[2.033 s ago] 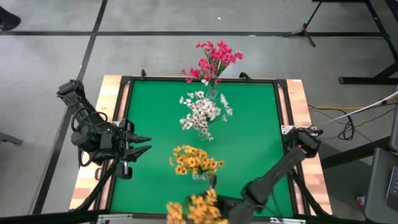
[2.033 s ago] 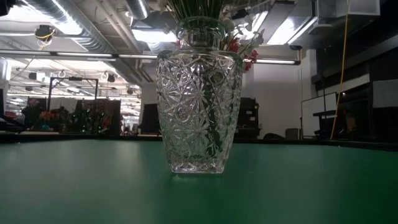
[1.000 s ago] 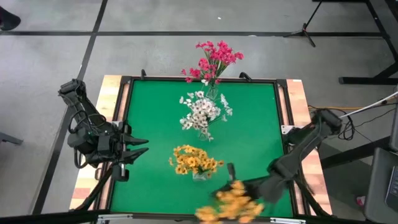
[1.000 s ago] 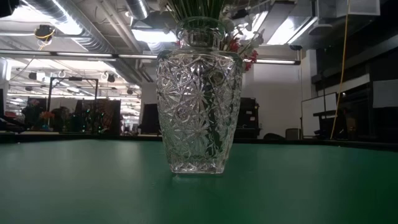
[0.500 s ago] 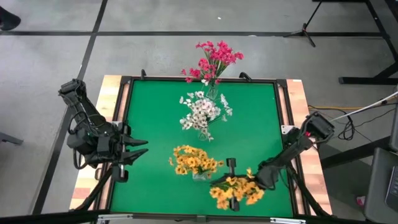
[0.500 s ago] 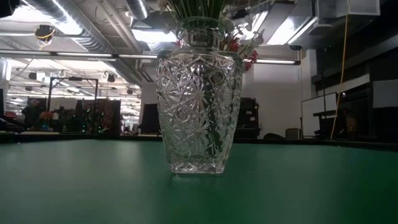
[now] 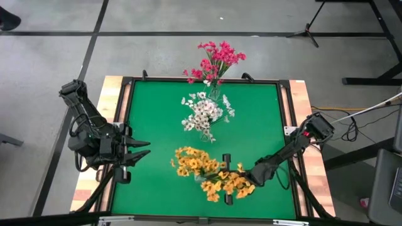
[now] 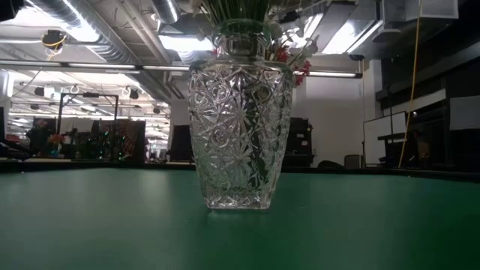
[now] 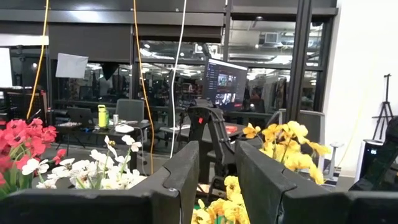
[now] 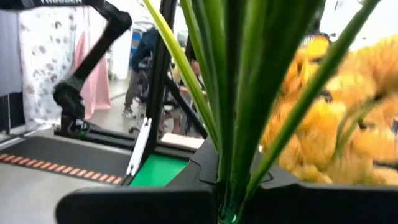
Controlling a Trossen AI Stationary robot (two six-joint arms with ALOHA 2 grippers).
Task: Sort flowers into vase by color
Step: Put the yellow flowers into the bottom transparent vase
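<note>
Three glass vases stand in a row on the green mat: pink flowers (image 7: 215, 59) at the far edge, white flowers (image 7: 204, 114) in the middle, yellow flowers (image 7: 193, 162) nearest. The low view shows the near vase (image 8: 238, 127) resting on its base. My right gripper (image 7: 233, 179) is shut on a loose bunch of yellow flowers (image 7: 226, 184) just right of the yellow vase; the blossoms hide its fingertips from above. At the table's left edge my left gripper (image 7: 143, 150) is open and holds nothing. My right gripper pinches several green stems (image 10: 229, 180) of the yellow bunch together between its two fingers. The fingers come nearly level from the table's right side and lie across the stems. The stems rise from the fingers to the blossoms (image 10: 339, 124); their lower ends are hidden.
The mat (image 7: 251, 119) is framed by a dark rim with wooden strips along both sides. Bare mat lies left and right of the vase row. The left wrist view looks across all three bunches into the room behind.
My right gripper, staying shut on the yellow bunch, has come down and swung from the table's near edge toward the far edge and slightly right, up to the yellow vase. The bunch has travelled with it and now sits beside the vase's blossoms.
</note>
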